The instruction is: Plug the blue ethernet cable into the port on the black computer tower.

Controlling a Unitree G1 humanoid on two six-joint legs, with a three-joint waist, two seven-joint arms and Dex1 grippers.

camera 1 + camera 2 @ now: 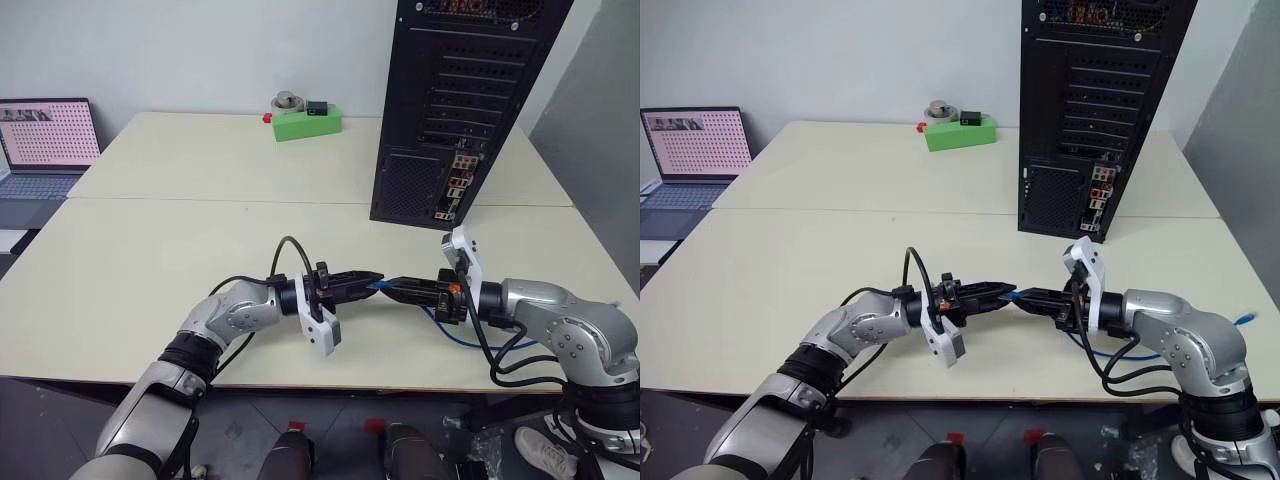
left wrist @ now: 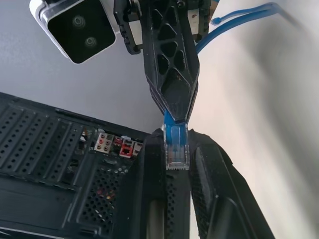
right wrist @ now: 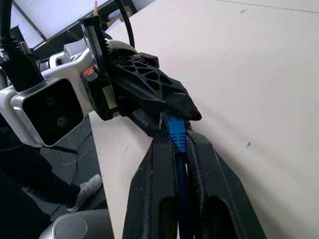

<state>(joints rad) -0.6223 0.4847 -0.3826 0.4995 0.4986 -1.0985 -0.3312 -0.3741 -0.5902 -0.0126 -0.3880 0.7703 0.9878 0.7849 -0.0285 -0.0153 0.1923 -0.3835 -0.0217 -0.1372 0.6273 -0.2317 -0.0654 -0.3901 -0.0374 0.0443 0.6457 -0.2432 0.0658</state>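
Observation:
The blue ethernet cable (image 1: 470, 341) loops over the table's near right and runs up into my right gripper (image 1: 393, 286), which is shut on it just behind the plug. The clear plug tip (image 2: 176, 152) lies between the fingers of my left gripper (image 1: 371, 281), which are opening to let go of it. Both grippers point at each other, tip to tip, low over the front of the table. The black computer tower (image 1: 470, 90) stands upright at the back right, well beyond them. Its strip of coloured connectors (image 1: 456, 186) faces me; I cannot pick out the port within it.
A green box (image 1: 305, 122) with small items on it sits at the far middle of the cream table (image 1: 180, 250). An open laptop (image 1: 45, 145) stands off the table's left side. A grey wall panel (image 1: 600, 150) rises right of the tower.

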